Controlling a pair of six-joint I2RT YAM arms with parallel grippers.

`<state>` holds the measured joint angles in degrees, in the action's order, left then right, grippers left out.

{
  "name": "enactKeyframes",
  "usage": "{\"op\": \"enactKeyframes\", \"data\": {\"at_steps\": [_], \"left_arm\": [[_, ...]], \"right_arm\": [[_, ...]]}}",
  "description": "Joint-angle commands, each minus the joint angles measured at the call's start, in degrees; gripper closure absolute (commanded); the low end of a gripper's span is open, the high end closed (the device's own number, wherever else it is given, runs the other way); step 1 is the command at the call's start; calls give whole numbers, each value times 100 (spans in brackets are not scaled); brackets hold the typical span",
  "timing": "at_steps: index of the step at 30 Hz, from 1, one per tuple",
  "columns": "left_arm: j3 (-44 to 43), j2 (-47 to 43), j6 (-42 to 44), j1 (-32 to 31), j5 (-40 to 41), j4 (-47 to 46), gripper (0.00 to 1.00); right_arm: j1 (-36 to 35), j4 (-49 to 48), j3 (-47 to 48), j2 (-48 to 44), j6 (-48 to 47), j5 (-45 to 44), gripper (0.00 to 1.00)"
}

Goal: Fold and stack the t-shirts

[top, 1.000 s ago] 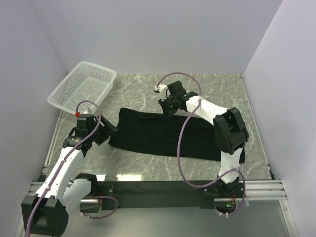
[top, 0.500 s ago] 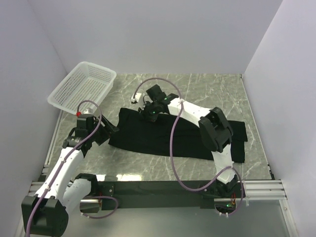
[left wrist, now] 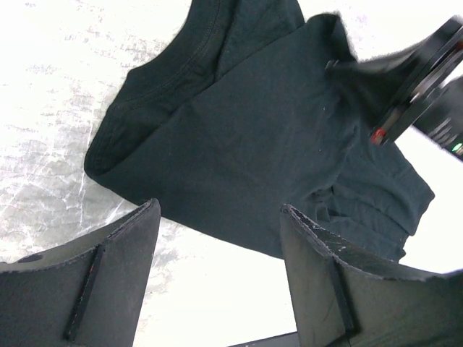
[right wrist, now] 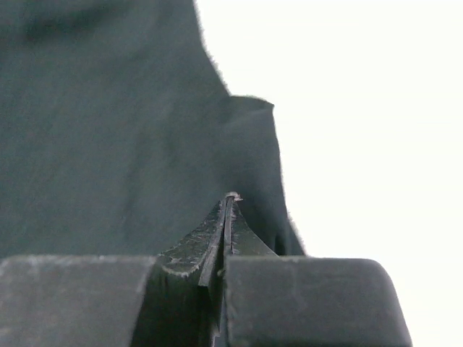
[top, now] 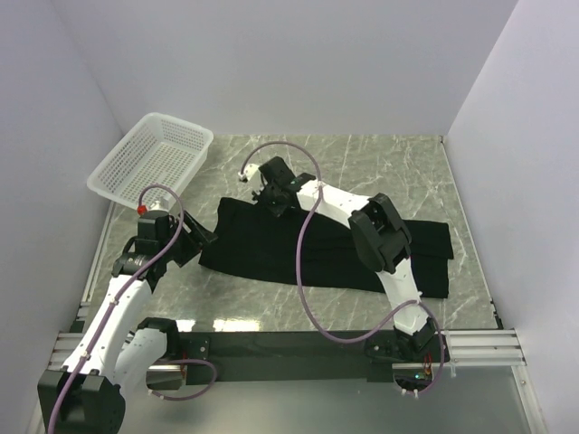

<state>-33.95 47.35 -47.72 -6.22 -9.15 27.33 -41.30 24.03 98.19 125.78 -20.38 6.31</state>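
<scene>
Your right hand (right wrist: pixel 228 198) has swept left and pinched shut at the far edge of the black t-shirt (top: pixel 271 246), which lies spread across the middle of the surface (top: pixel 389 158). This likely starts a fold. Your left hand (left wrist: pixel 219 211) waits wide open.

The t-shirt (top: pixel 271 249) lies across the middle of the table (top: pixel 389 158), reaching from centre-left of the top view to the right side. The basket (top: pixel 154 161) sits in the upper left of the frame, behind the shirt and apart from it. The left gripper (top: pixel 206 237) is just beside the shirt's left edge, and the right gripper (top: pixel 273 206) is at its far edge, near frame centre
</scene>
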Motion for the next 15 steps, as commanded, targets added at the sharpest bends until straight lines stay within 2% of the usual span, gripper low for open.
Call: {"op": "enactKeyframes", "data": {"at_steps": [1,6,8,12,15], "left_arm": [[56,-86,-17,33,45,-44,28],[73,-25,-9,24,80,-96,28],[73,98,-35,24,132,-88,28],[-6,467,-9,33,220,-79,28],[-94,775,79,33,203,-158,28]], "right_arm": [[139,-522,437,44,482,-770,100],[376,-347,561,-26,553,-816,100],[552,-216,368,-323,501,-649,100],[842,460,-352,-1308,-298,981,85],[1062,804,-1449,-2397,-984,1574,77]]}}
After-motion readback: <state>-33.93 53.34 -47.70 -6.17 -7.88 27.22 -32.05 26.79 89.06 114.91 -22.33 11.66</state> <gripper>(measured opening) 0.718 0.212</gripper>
